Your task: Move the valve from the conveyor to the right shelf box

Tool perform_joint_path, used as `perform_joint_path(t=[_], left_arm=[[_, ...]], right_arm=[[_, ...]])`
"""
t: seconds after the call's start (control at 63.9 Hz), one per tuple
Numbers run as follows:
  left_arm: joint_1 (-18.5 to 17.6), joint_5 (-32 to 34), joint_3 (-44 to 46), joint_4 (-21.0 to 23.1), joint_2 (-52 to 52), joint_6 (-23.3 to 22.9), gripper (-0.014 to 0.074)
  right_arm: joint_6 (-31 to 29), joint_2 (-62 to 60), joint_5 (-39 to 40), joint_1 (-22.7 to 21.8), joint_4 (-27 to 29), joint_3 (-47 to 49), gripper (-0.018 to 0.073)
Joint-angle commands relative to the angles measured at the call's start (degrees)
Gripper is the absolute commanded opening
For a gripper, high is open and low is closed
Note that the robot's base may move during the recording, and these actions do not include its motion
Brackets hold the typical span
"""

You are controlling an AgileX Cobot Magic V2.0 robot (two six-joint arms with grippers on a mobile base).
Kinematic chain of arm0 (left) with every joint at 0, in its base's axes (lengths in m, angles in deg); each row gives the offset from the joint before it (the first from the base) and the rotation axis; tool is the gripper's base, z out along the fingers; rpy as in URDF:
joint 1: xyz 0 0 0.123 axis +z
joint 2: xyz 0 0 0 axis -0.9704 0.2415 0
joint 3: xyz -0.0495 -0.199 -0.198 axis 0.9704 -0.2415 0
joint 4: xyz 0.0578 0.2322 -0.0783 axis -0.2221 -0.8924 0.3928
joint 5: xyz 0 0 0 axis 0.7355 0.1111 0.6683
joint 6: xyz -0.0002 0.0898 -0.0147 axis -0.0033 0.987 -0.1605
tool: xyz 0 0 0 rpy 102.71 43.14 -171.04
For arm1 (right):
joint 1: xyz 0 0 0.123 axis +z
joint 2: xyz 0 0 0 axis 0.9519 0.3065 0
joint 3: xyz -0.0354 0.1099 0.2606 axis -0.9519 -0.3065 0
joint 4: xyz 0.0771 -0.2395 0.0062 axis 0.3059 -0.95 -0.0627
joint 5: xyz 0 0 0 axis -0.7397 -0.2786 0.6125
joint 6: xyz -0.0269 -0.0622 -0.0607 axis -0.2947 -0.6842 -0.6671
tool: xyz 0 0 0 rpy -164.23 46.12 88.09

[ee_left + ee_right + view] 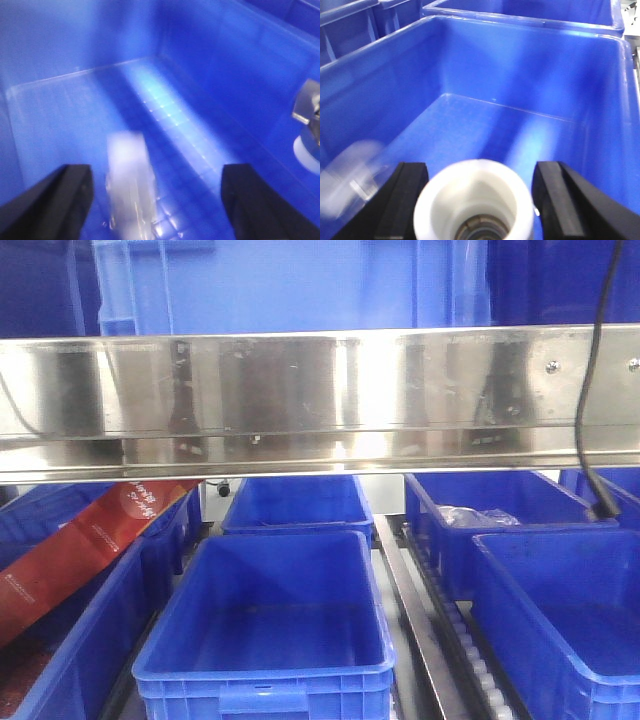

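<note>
Right wrist view: right end effector [481,169] looks clamped on the white valve [472,197], one finger against each side. It's held over the open blue box [535,70], inside the walls, likely so a release drops it in. Valve long axis runs along the fingers, open socket facing the camera, far end toward the box floor. Blurred pale shape [350,175] at left, unidentifiable. Left end effector [157,172] spread wide, gripping nothing; blurred pale object [127,185] between its fingers, untouched. Conveyor's steel side frame in view.
</note>
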Motion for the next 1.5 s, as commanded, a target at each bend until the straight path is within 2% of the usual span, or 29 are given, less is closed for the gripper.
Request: perform_joint_path(t=[0.0,0.313,0.407,0.485,0.564,0.611,0.642,0.72,0.798,0.861,0.971,1.096,1.221,1.487], left_arm=[[-0.2,0.8,1.0,0.9,-0.9,-0.1,0.0444],[-0.2,0.4,5.4,1.1,-1.6,-0.1,0.0444],[-0.2,0.4,6.4,1.1,-2.7,-0.1,0.041],[-0.2,0.4,7.5,1.1,-3.7,-0.1,0.0293],[-0.2,0.4,8.3,1.1,-4.5,-0.1,0.0101],[-0.2,0.5,8.4,1.1,-4.7,-0.1,-0.005],[-0.2,0.5,8.4,0.7,-4.8,-0.1,-0.0112],[0.2,-1.4,8.4,0.1,-4.8,-0.3,-0.0111],[0.5,-4.9,8.4,0.5,-5.0,-0.6,-0.0111],[0.5,-6.8,8.3,-0.9,-5.3,-0.6,-0.0111],[0.3,-5.7,6.3,-1.0,-6.1,-0.6,-0.0111],[-0.3,-1.1,2.3,-0.6,-9.1,-0.6,-0.0111],[-0.3,4.8,-4.4,-0.6,-14.1,-0.6,-0.0111],[-0.3,19.9,-29.6,-1.0,-26.7,-0.3,-0.0111]], right_arm=[[-0.5,-2.0,4.1,0.0,0.1,1.1,0.0309],[-0.5,-3.5,0.9,0.0,-1.6,3.8,0.0309],[-0.5,-4.2,0.1,0.0,-1.6,4.7,0.0301],[-0.5,-4.7,-1.4,0.0,-1.6,5.9,0.0235],[-0.5,-5.2,-1.2,0.0,-1.6,6.0,0.0113],[-0.5,-5.5,-0.9,0.0,-1.6,6.0,0.0036],[-0.5,-5.6,-0.9,-0.2,-1.6,6.0,-0.002],[-0.5,-5.6,-2.0,-0.4,-1.6,6.0,-0.0163],[-0.5,-6.0,-5.3,-0.4,-1.6,6.0,-0.0168],[-0.5,-6.8,-6.9,-0.4,-1.3,5.5,-0.0168],[-0.5,-9.3,-5.5,-0.4,0.3,2.9,-0.0168],[-0.5,-13.4,-1.3,-0.4,0.3,-3.5,-0.0168],[-0.5,-19.0,6.1,-0.4,-0.4,-13.9,-0.0168],[-0.5,-31.9,23.9,-0.4,-1.3,-37.7,-0.0168]])
